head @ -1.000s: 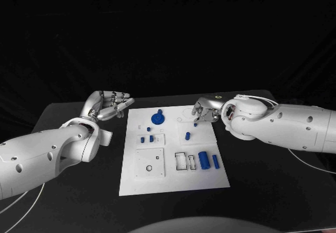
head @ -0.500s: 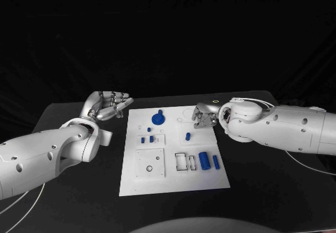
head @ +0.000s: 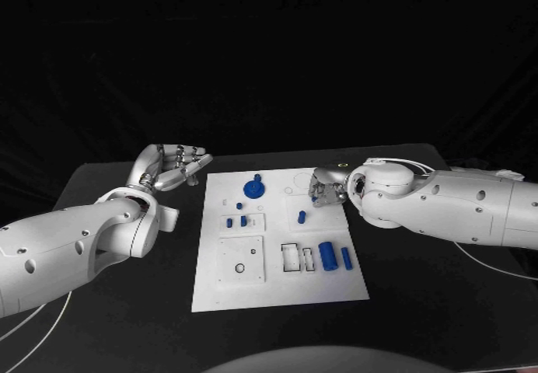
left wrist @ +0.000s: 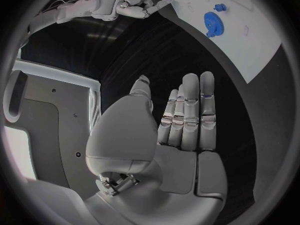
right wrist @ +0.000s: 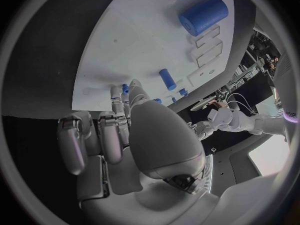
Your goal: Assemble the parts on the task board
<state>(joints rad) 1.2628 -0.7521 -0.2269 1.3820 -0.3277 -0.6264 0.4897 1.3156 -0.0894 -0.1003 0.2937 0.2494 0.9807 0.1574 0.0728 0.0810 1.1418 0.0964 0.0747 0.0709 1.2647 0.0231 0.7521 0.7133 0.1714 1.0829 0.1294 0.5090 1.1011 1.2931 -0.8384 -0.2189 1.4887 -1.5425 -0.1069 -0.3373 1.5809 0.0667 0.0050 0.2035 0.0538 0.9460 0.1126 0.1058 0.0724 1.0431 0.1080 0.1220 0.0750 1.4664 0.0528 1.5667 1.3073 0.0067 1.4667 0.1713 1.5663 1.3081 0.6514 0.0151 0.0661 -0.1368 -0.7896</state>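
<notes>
Right hand (head: 326,189) fingers (right wrist: 116,104) perhaps around a half-hidden blue part (right wrist: 125,89).

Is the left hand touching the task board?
Apart. In the head view the left hand is raised beside the task board, with black table between them.

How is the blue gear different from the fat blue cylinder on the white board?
The blue gear is flat, round and toothed, with a knob; the fat blue cylinder is smooth and lies on its side. The gear sits at the board's far end, the cylinder nearer the robot. Both are blue, and no robot hand touches either.
</notes>
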